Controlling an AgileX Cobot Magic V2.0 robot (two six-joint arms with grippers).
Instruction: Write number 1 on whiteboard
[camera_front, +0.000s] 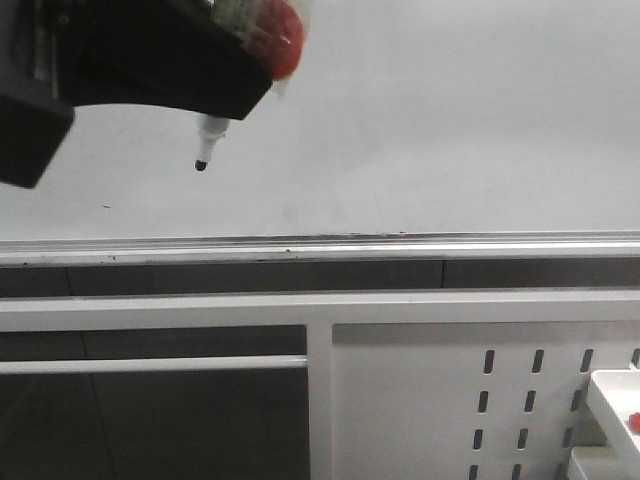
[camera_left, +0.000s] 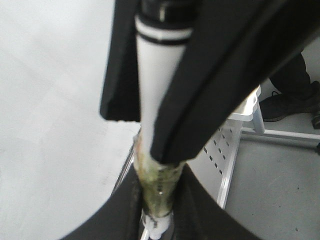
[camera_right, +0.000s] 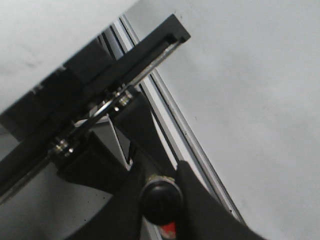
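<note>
The whiteboard (camera_front: 430, 120) fills the upper front view as a pale glossy sheet. No number 1 shows on it in any view. A marker pen (camera_front: 207, 140) sticks down out of the black gripper bulk at the top left, its dark nib bare over the board; whether it touches I cannot tell. My left gripper (camera_left: 159, 200) is shut on the marker pen's (camera_left: 159, 175) greenish label part. My right gripper (camera_right: 160, 197) is shut round the pen's black rear end (camera_right: 160, 200), and its fingers (camera_left: 215, 75) flank the white barrel in the left wrist view.
A silver rail (camera_front: 320, 247) runs along the board's lower edge. Below it stands a white perforated panel (camera_front: 450, 400) with slots. A white tray (camera_front: 612, 395) holding something red sits at the lower right. A tiny dark speck (camera_front: 106, 207) marks the board.
</note>
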